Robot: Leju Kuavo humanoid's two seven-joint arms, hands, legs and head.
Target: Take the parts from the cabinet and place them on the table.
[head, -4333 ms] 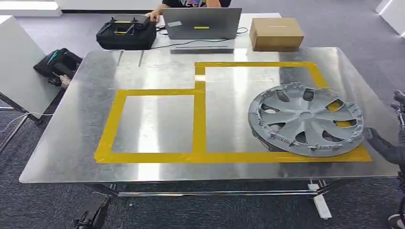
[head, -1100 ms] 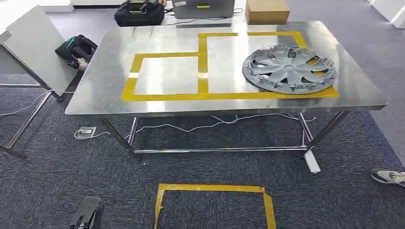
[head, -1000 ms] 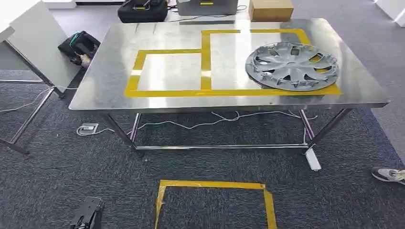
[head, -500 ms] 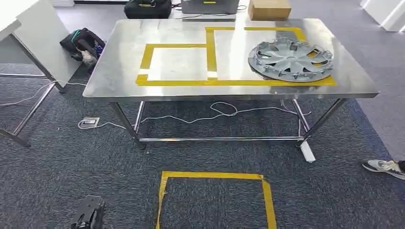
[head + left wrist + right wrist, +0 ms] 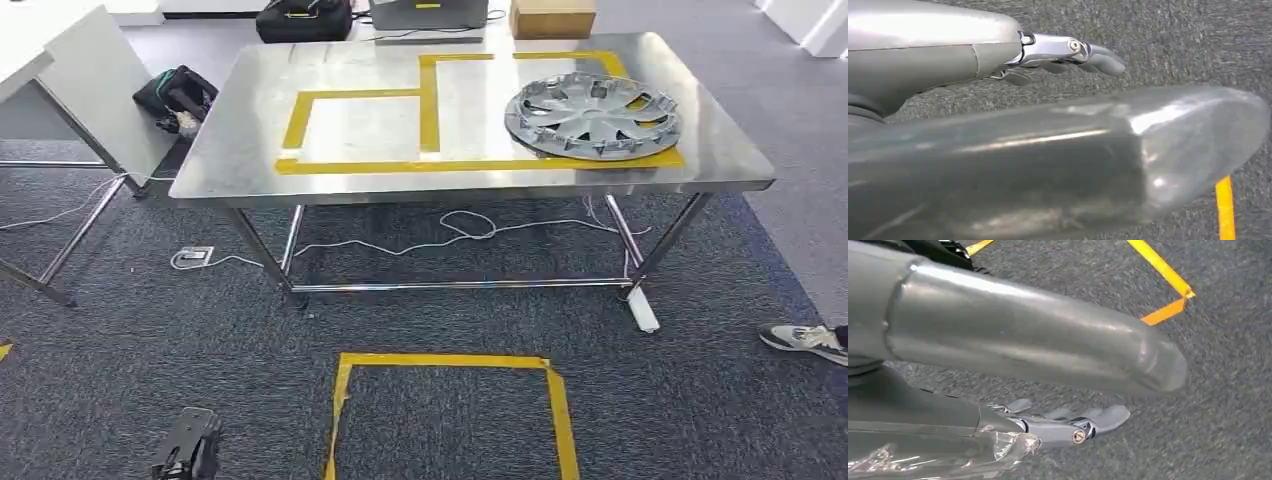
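A grey wheel cover [image 5: 592, 113] lies flat on the steel table [image 5: 250, 130], at its right end, over the yellow tape frame [image 5: 428, 100]. The table stands some way ahead of me across the carpet. My left hand [image 5: 1068, 52] hangs over the grey carpet with its fingers stretched out and nothing in it. My right hand [image 5: 1068, 425] also hangs over the carpet, fingers straight and empty. The cabinet is out of the picture.
A yellow tape square [image 5: 445, 360] marks the carpet just ahead of me. Cables and a power strip [image 5: 641, 310] lie under the table. A person's shoe [image 5: 800, 338] is at the right, a white table [image 5: 60, 70] and a black bag [image 5: 175, 95] at the left. A cardboard box [image 5: 551, 17] sits beyond.
The camera has backed away from the table, so the floor and tape square came into view. The wheel cover stays put; my right hand, beside it earlier, has dropped away.
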